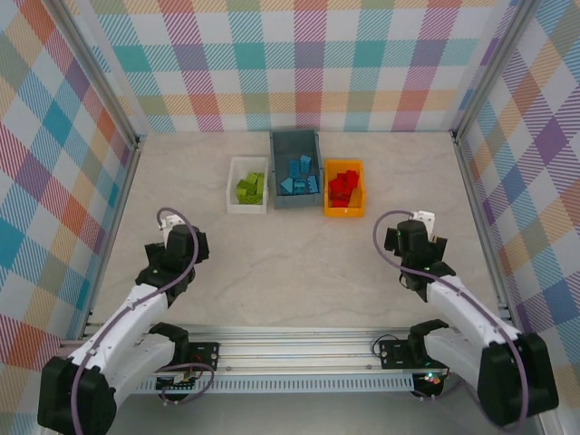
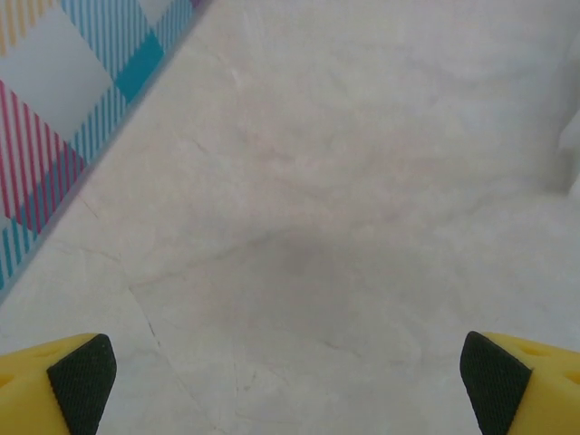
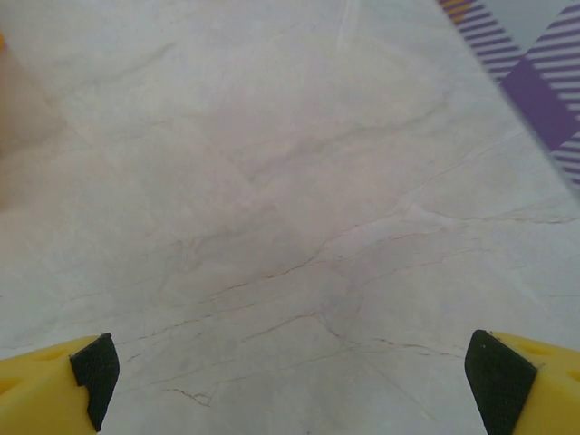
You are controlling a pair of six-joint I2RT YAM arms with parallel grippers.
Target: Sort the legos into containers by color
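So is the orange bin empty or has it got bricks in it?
Not empty: the orange-yellow bin holds a pile of red bricks, seen from the top camera.

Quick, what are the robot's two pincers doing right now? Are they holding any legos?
Left pincer: open, holding nothing.
Right pincer: open, holding nothing.
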